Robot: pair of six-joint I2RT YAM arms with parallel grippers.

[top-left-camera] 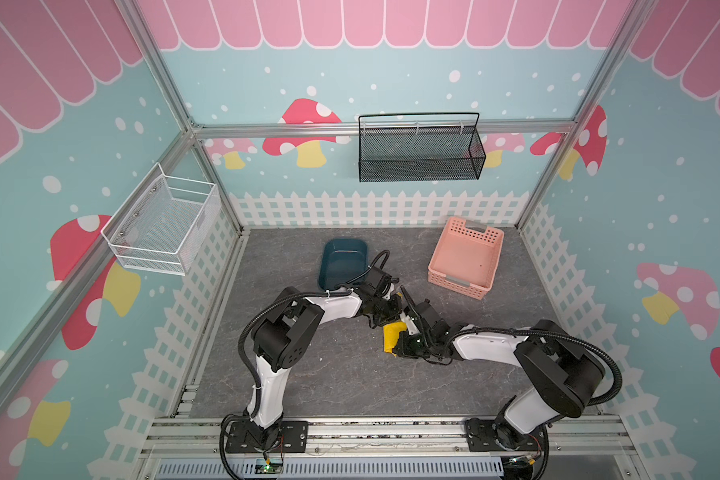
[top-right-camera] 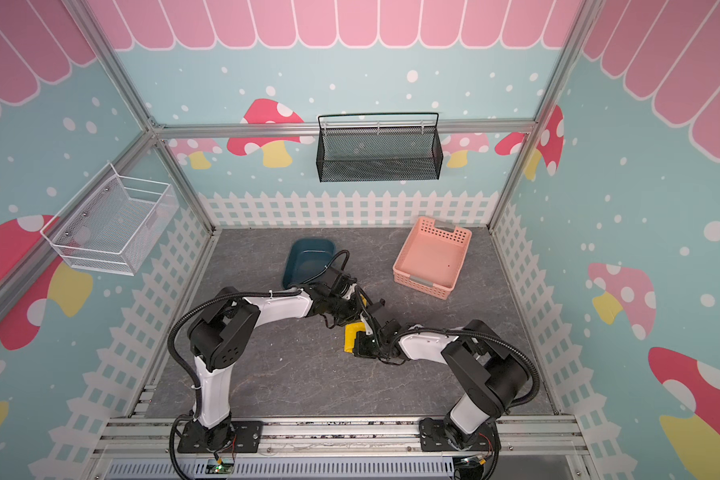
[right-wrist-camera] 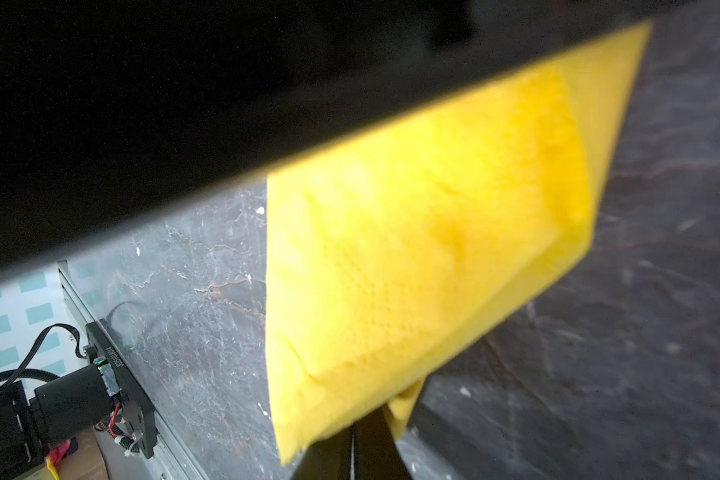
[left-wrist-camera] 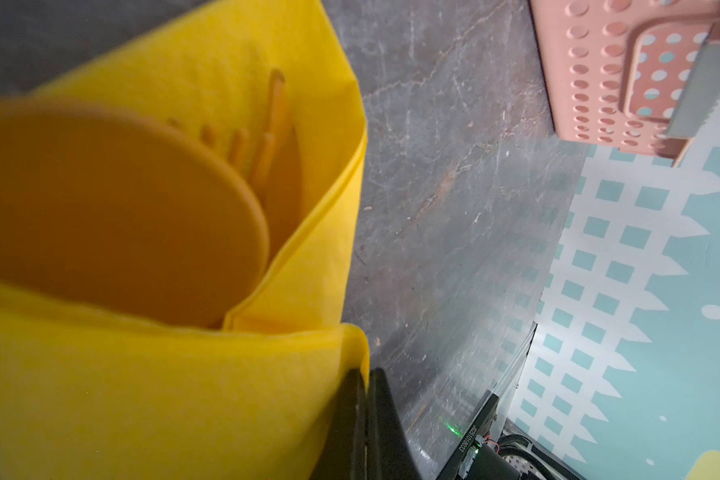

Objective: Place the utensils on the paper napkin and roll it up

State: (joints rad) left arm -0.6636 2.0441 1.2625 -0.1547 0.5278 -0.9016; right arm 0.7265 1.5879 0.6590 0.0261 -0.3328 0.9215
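The yellow paper napkin (top-left-camera: 391, 337) (top-right-camera: 352, 334) lies folded on the grey table between my two grippers. In the left wrist view the paper napkin (left-wrist-camera: 142, 395) wraps the orange utensils: the spoon's round bowl (left-wrist-camera: 113, 216), the fork's tines (left-wrist-camera: 242, 145) and a flat blade (left-wrist-camera: 277, 95) behind them. My left gripper (left-wrist-camera: 366, 374) (top-left-camera: 391, 309) is shut on the napkin's edge at its far end. My right gripper (right-wrist-camera: 352, 419) (top-left-camera: 400, 347) is shut on a corner of the folded paper napkin (right-wrist-camera: 412, 270) at its near end. In both top views the utensils are hidden.
A dark blue tub (top-left-camera: 344, 262) stands just behind the left gripper. A pink perforated basket (top-left-camera: 466, 257) sits at the back right. A white wire basket (top-left-camera: 163, 220) hangs on the left wall and a black mesh basket (top-left-camera: 420, 149) on the back wall.
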